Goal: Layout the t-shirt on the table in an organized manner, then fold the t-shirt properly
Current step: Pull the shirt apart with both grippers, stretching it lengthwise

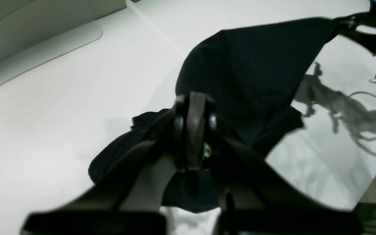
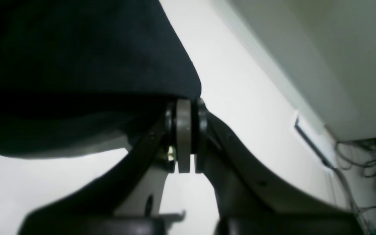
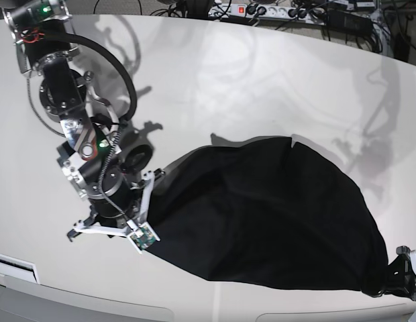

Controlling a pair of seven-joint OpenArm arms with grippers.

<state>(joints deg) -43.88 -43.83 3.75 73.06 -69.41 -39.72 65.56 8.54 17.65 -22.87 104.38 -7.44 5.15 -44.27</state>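
Both grippers are clamped on the black t-shirt [image 3: 275, 215]: left gripper [image 1: 193, 130] pinches one edge, right gripper [image 2: 186, 137] the opposite corner. Shirt hangs btwn them, its lower part apparently on the table [image 3: 228, 80]. Risk: thin pinch may slip under tension; uneven pull would skew the layout.

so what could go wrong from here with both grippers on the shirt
1. The right gripper pinches only the very edge of the shirt; a pull could slip it free.
2. The left gripper is shut on a thin pinch of fabric, so spreading could pull it out.
3. The shirt is close to the near edge of the table; in the base view, its right end is held up in the left gripper and could land over the edge if let go.
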